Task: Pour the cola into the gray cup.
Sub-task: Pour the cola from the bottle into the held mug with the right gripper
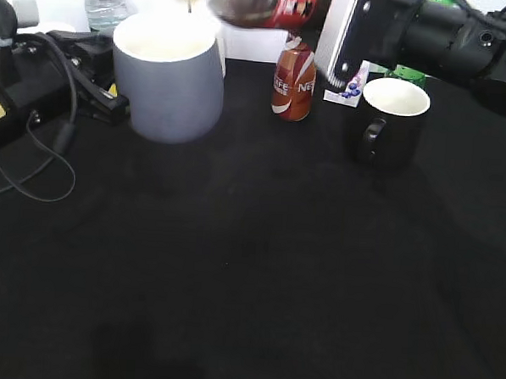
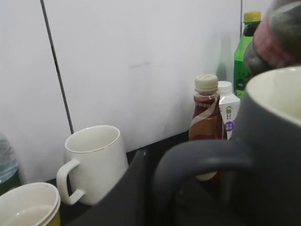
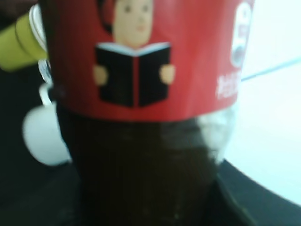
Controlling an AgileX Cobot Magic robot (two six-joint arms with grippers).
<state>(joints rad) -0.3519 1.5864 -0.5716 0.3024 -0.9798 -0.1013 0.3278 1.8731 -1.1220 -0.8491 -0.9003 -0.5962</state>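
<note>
While the exterior view looks down across the black table (image 1: pixel 256 283), the gray cup (image 1: pixel 168 83) is at the upper left, and the cola (image 1: pixel 263 5) lies tipped almost on its side at the top edge, its mouth over the cup's rim. The right arm (image 1: pixel 431 33) reaches in from the upper right to the bottle; its fingers are hidden, so how far they are spread cannot be told here. A small brown coffee bottle (image 1: pixel 294 83) stands just right of the cup, and a black mug (image 1: pixel 391 120) stands further right.

From the left wrist view, the gray cup (image 2: pixel 263 155) fills the right foreground with its handle toward the camera. No gripper fingers show clearly, so its grip cannot be told. A white mug (image 2: pixel 94 162) stands behind at left, with the coffee bottle (image 2: pixel 206 117) and a green soda bottle (image 2: pixel 244 52) by the wall.

Seen by the right wrist view, the cola (image 3: pixel 146 117) fills the frame, red label above dark liquid; the dark fingers show at the bottom, on both sides of the bottle.
</note>
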